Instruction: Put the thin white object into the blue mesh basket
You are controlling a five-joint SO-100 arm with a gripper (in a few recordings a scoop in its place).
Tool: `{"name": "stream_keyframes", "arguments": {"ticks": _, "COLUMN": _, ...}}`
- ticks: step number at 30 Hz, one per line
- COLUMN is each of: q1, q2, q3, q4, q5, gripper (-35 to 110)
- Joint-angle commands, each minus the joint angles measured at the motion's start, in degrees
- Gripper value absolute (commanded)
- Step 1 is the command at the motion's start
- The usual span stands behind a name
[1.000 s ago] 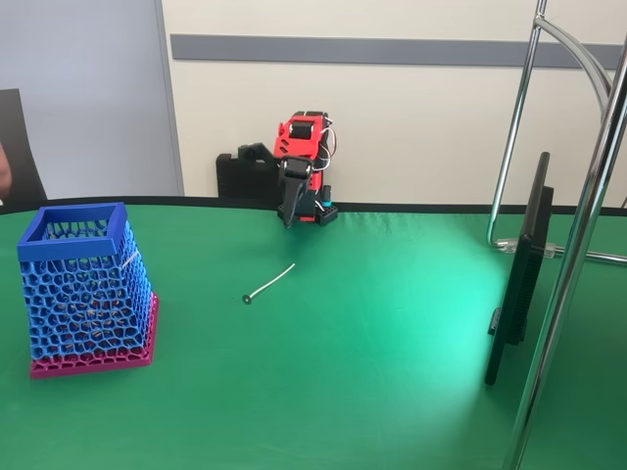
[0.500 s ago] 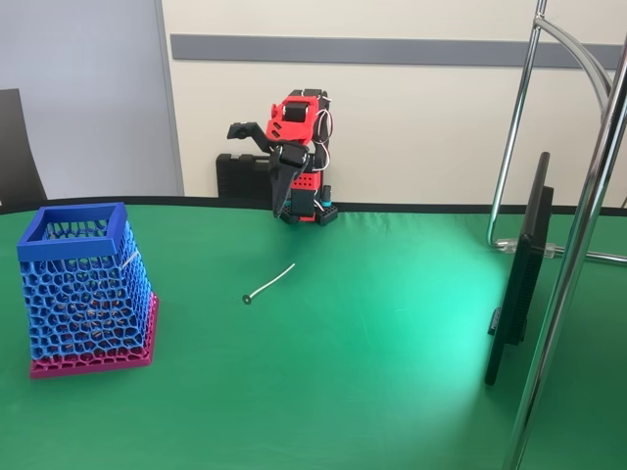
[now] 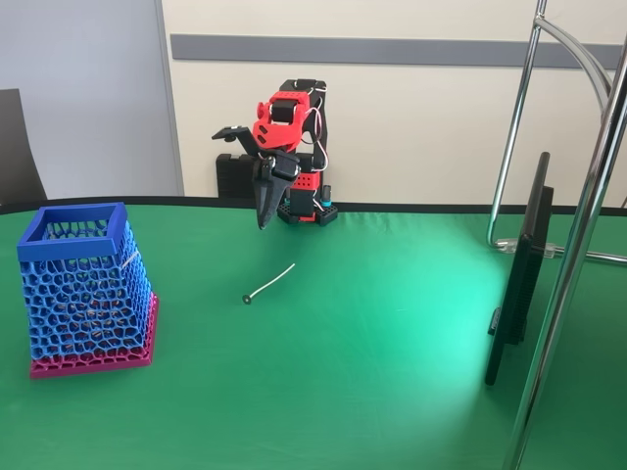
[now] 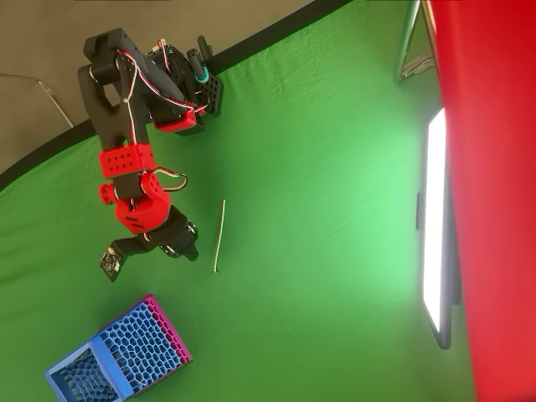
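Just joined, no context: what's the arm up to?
A red and black arm is reaching out over the green table, gripper pointing down and carrying nothing. The thin white object lies flat on the cloth, untouched, a little in front of the gripper in the fixed view. The blue mesh basket stands upright at the left of that view, well apart from both. The jaws are shut.

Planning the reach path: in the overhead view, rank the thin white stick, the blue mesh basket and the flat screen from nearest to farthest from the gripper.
From the gripper:
1. Thin white stick, just below it.
2. Blue mesh basket, below, bottom left.
3. Flat screen, far right.
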Motion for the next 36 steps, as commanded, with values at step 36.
{"name": "stream_keyframes", "arguments": {"ticks": 36, "q1": 2.9, "q2": -37.35, "q3": -29.53, "q4": 8.0, "q5": -31.38, "gripper": 12}}
